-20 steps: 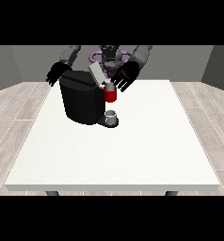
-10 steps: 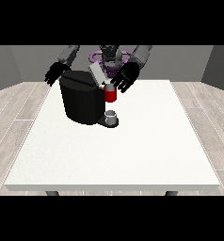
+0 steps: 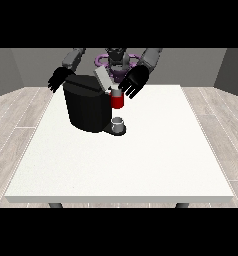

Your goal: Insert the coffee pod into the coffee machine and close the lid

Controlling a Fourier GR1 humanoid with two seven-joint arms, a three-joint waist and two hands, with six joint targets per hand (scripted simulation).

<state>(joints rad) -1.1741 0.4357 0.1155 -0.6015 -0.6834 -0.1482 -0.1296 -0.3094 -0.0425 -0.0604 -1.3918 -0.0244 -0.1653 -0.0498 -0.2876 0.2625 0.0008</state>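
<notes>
The black coffee machine (image 3: 88,107) stands at the table's back left, and its grey lid (image 3: 102,79) is tilted up. A red thing at the machine (image 3: 117,101) sits at the machine's front under the lid. Below it, a small grey thing (image 3: 119,123) rests on the machine's base. The hand at the view's right (image 3: 133,82) hovers open with spread fingers just right of the lid, above the red thing. The hand at the view's left (image 3: 58,79) hangs open behind the machine's left top corner, holding nothing.
The white table (image 3: 141,165) stretches wide in front of and to the right of the machine. The robot's torso (image 3: 116,62) stands behind the table's far edge. Grey floor surrounds the table.
The hand at the view's right has sunk slightly towards the red thing and the lid. The other hand and the machine look unchanged.
</notes>
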